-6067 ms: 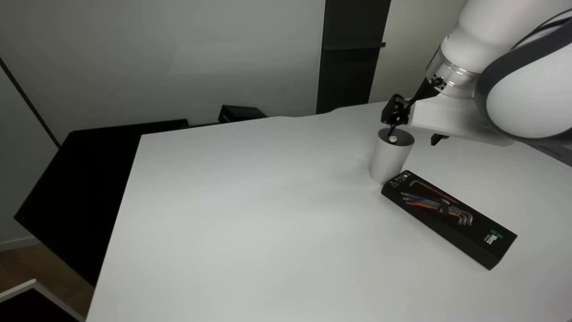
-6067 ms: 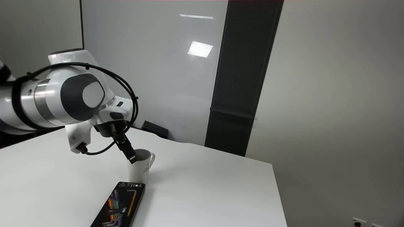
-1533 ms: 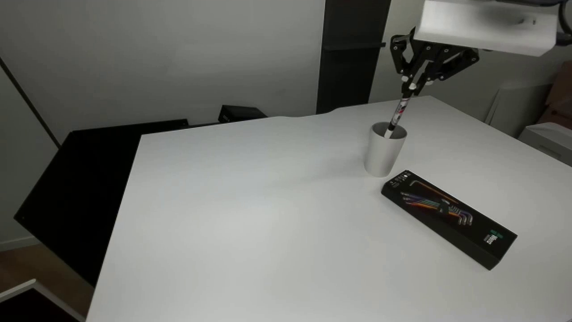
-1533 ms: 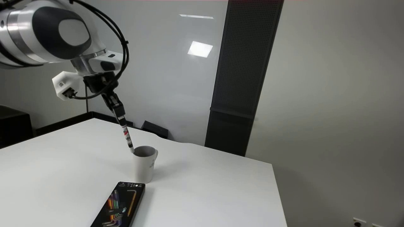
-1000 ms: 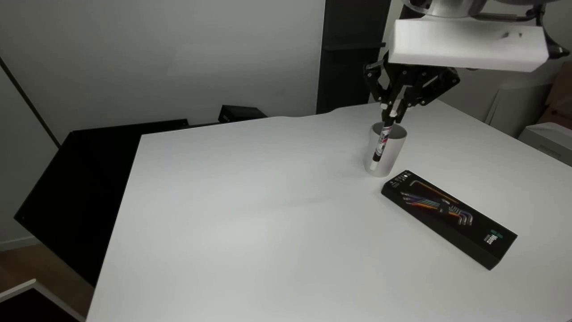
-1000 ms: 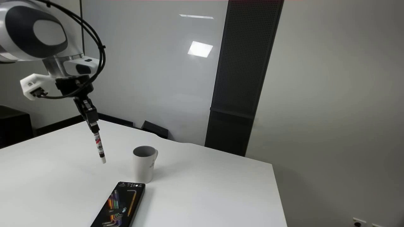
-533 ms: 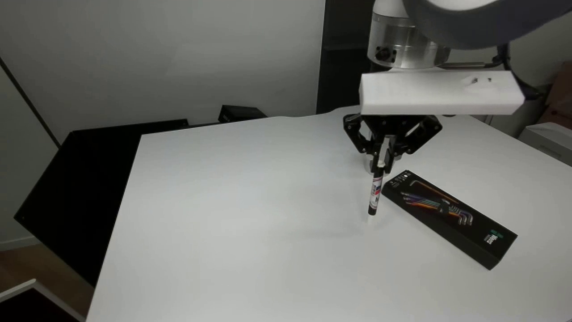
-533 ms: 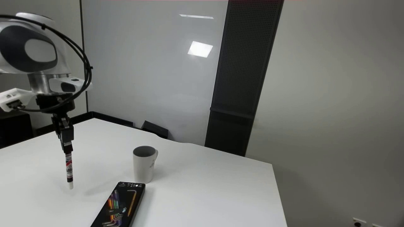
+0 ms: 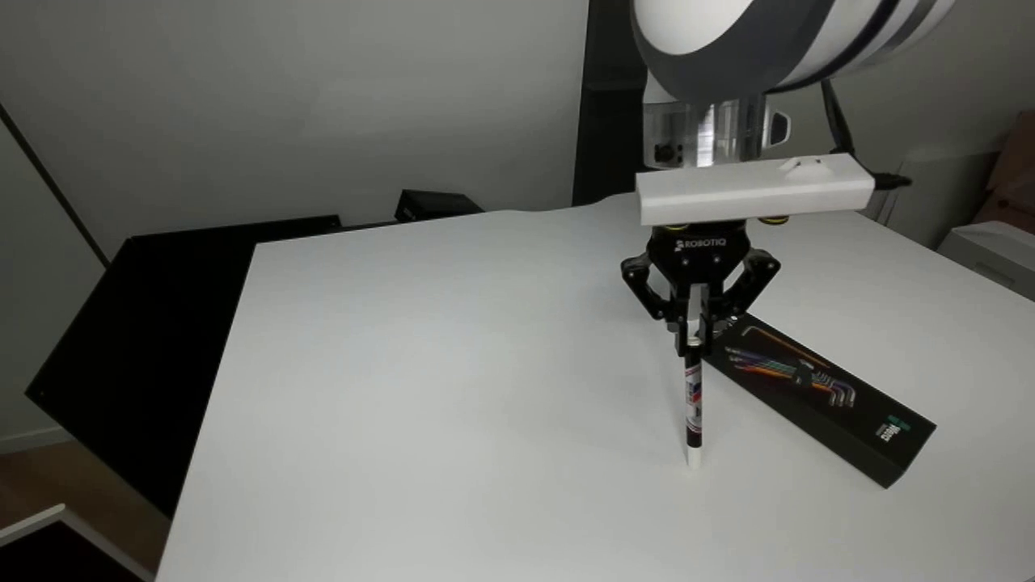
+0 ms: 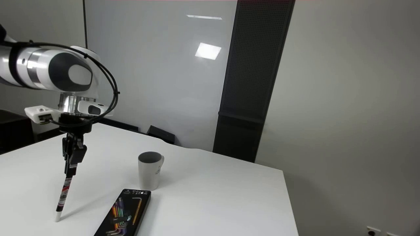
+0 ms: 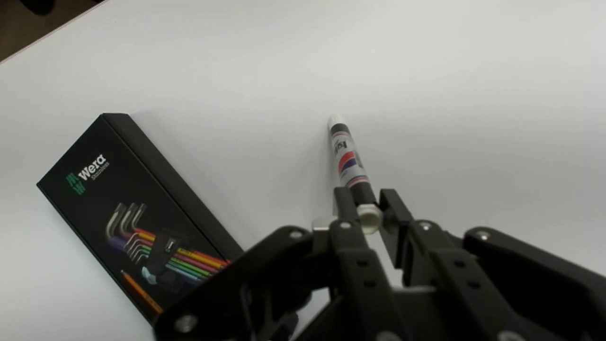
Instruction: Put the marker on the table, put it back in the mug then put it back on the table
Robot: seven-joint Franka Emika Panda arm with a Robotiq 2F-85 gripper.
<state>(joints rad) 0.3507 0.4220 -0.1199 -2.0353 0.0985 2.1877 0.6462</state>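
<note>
- The Robotiq gripper [image 9: 694, 346] is clasping the marker [image 9: 694, 404] by its upper end.
- The marker is pointing down at the tabletop [image 9: 453, 388], contact unclear.
- The handled mug [image 10: 148, 174] is standing near the Wera box [image 11: 142, 218].

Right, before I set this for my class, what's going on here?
A robot arm grips a marker in its hand, slightly tilted, lower end either just above or touching the table; I can't tell which. It hasn't let go yet. The mug stands upright, apart from the marker, near a black box.
</note>
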